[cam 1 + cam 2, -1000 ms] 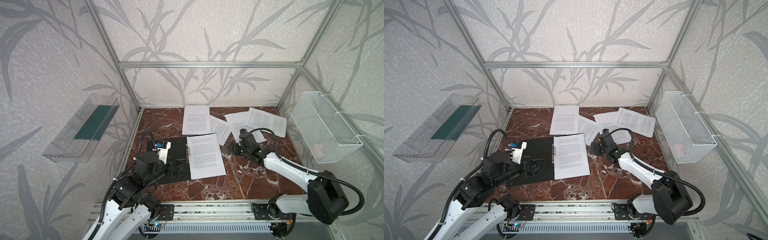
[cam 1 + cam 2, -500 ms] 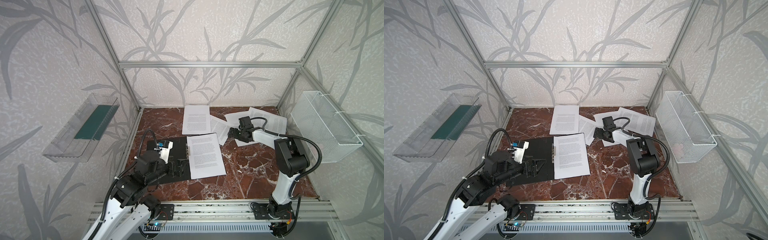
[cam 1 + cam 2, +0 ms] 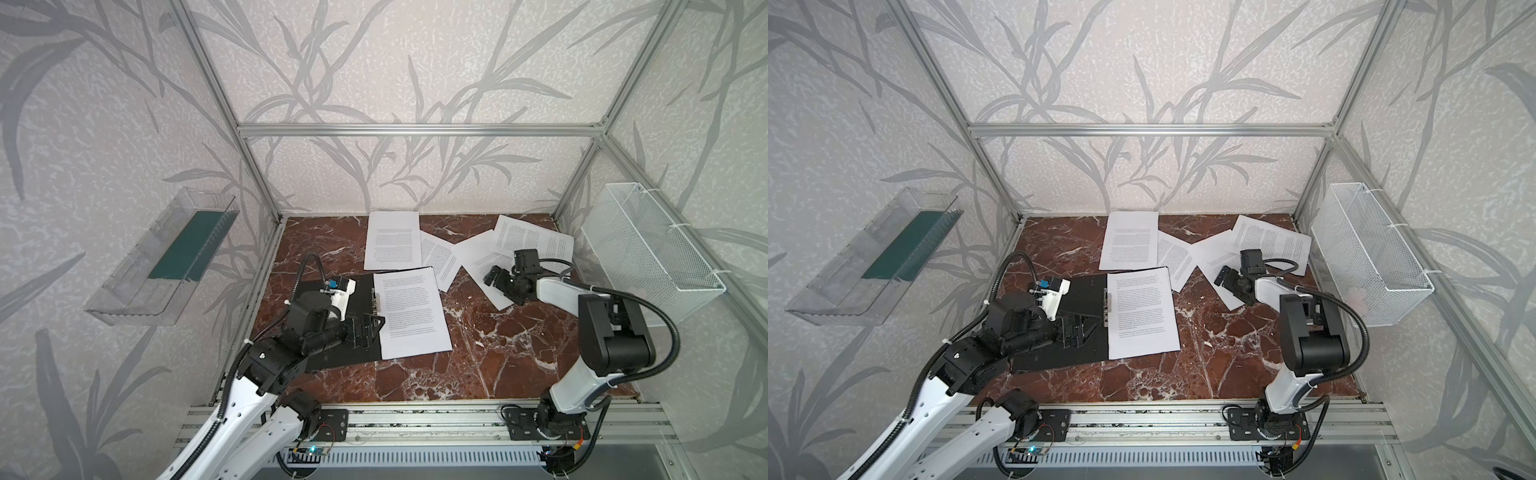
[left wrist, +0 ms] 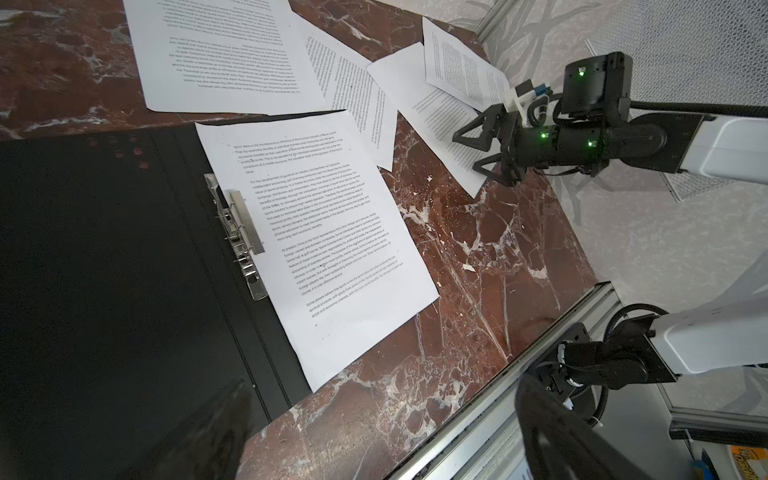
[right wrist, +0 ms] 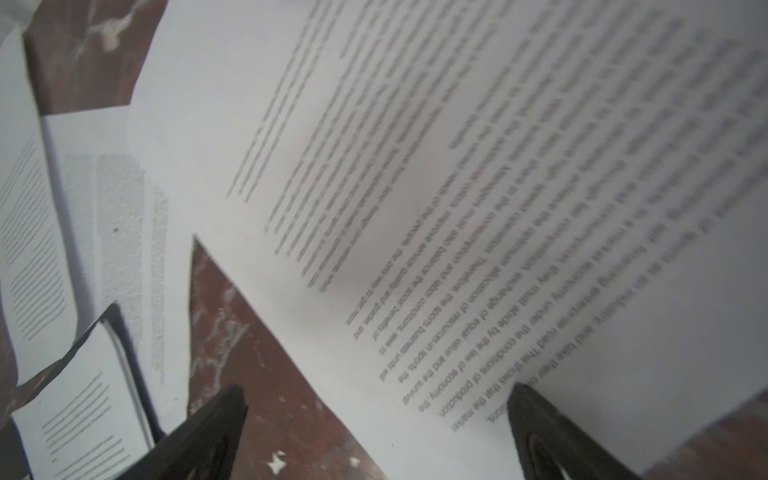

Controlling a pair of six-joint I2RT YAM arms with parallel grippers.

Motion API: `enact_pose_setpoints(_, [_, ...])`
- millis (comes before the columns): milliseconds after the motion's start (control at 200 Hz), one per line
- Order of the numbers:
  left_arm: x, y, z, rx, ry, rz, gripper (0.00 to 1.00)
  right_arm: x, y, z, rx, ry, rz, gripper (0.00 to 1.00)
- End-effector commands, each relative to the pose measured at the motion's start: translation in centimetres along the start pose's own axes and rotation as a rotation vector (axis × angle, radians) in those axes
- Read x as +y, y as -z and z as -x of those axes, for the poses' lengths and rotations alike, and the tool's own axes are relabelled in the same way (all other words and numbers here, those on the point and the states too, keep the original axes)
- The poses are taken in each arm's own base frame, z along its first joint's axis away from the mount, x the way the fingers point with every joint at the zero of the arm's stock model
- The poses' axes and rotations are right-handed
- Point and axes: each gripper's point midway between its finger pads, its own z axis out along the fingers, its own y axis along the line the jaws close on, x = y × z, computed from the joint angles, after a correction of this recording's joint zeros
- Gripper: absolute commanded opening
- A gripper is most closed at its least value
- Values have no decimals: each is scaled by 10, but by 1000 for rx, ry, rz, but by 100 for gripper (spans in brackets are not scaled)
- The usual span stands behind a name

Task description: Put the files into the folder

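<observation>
Both top views show right claw [image 3: 498, 286] wide over a loose file [image 3: 473, 259], left claw [image 3: 368, 330] wide above folder [image 3: 361, 291].

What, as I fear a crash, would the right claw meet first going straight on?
Most likely the tilted sheet lying under the right claw; its height above it is unclear.

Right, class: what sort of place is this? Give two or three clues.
Most likely a robotics test cell, staged like a desk: an aluminium frame with wallpapered panels, a left arm and right arm bolted to a front rail, and printed sheets by an open folder.
</observation>
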Motion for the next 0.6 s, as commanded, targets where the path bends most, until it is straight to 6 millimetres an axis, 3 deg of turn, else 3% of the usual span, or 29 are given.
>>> enact_pose_setpoints(0, [-12,-4,9,-16,32,-66,99,-39,31,0,-62,-45,-138,99])
enact_pose_setpoints(170, [-27,-16,15,-8,63,-152,99,26,39,7,-77,162,-12,99])
enact_pose_setpoints(315, [-35,-26,15,2,72,-179,99,85,8,4,36,235,113,99])
enact_pose_setpoints(345, [-37,-28,14,5,70,-182,99,89,-7,0,70,240,109,99])
enact_pose_setpoints(450, [-38,-33,12,11,65,-175,99,113,-28,4,90,269,126,99])
enact_pose_setpoints(595, [-41,-39,11,15,69,-184,99,123,-52,4,133,262,125,99])
